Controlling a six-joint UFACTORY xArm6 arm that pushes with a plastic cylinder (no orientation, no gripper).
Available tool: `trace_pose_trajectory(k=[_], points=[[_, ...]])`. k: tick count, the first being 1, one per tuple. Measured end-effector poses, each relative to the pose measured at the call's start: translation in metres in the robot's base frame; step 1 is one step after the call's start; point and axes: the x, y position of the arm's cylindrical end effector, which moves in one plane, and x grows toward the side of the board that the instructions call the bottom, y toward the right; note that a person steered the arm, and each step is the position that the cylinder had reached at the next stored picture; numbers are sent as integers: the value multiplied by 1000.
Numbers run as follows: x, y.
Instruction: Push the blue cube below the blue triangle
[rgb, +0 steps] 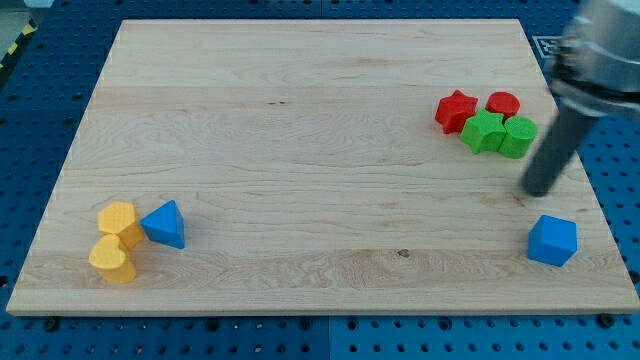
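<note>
The blue cube (552, 240) sits near the board's lower right corner. The blue triangle (165, 224) lies at the lower left, touching a yellow block. My tip (535, 191) rests on the board just above the blue cube, slightly to its left, with a small gap between them. The dark rod rises from it toward the view's upper right.
Two yellow blocks (118, 218) (112, 259) sit left of the blue triangle. At the right, a red star (456, 110), a red round block (503, 103) and two green blocks (484, 131) (518, 136) are clustered. The wooden board (300, 120) lies on a blue perforated table.
</note>
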Motion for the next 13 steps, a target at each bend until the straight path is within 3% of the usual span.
trace_pose_trajectory(k=[1,2,5,9,11,13], points=[[52,46],[64,47],[64,-51],[71,-126],[97,-159],[97,-229]])
